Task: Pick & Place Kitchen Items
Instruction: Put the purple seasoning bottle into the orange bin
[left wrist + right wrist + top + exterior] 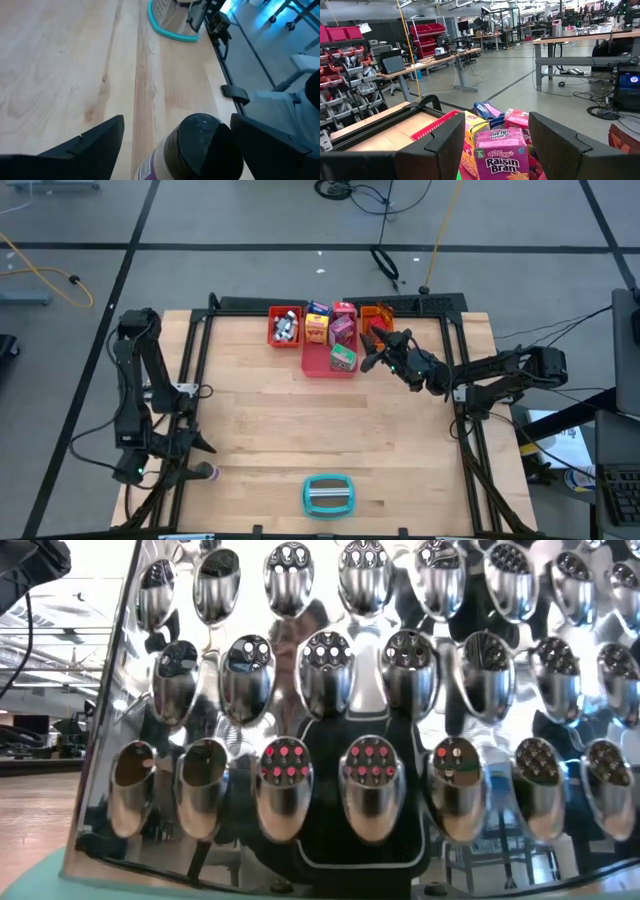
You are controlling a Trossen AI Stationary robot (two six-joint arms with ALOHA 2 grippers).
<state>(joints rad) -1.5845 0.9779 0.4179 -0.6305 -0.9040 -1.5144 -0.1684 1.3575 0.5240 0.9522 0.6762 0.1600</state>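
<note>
A small bottle (202, 147) with a dark cap and a purple label stands between the fingers of my open left gripper (177, 120), at the table's near left (203, 471). A gap shows on one side of it, and the other finger stands close beside its cap. My right gripper (372, 356) hangs open and level at the far right, beside the pink tray (318, 366). That tray holds several small boxes, among them a purple Raisin Bran box (501, 155), which shows past the open fingers (496, 117).
A red tray (272, 330) with small items and an orange tray (380, 310) flank the pink one at the far edge. A teal-and-grey grater (328, 494) stands at the near edge and fills the low view (330, 740). A black frame (190, 360) borders the table.
</note>
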